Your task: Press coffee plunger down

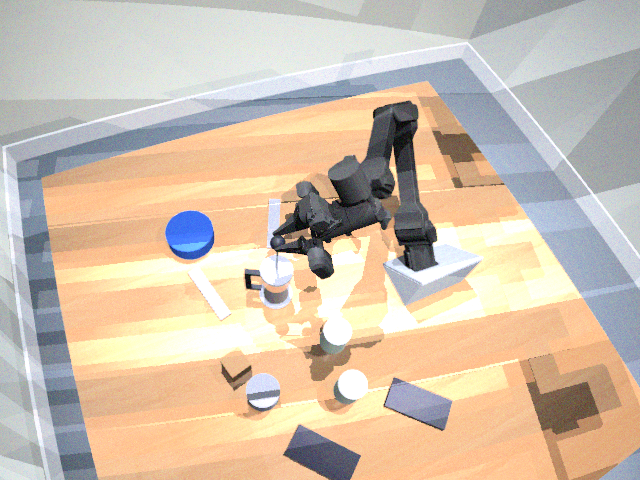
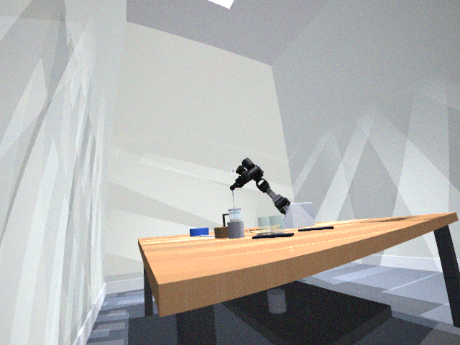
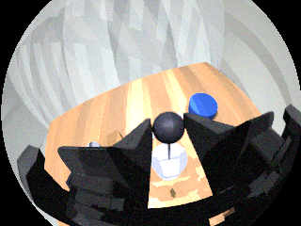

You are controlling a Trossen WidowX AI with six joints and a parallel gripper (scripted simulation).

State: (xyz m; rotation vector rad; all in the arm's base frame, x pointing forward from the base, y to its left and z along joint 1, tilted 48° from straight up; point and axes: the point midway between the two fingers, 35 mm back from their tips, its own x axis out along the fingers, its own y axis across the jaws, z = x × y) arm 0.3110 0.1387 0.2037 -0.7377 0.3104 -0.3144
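Above press (image 1: 276, 283): jaws clamped on plunger knob (image 1: 277, 241); blue disc (image 1: 189, 234) well apart.

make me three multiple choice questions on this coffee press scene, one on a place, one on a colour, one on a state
1. Where does the round flat disc lie, in the top view?
A. left of the coffee press
B. on the arm's base
C. under a dark slab

2. What colour is that disc?
A. red
B. blue
C. green

3. How does the gripper stand?
A. wide open, apart from everything
B. shut on the plunger knob
C. shut on the press handle

Answers:
1. A, it sits on the table left of the press.
2. B, it shows blue in the top and wrist views.
3. B, the wrist view shows the dark ball between the fingers, its rod raised above the press.
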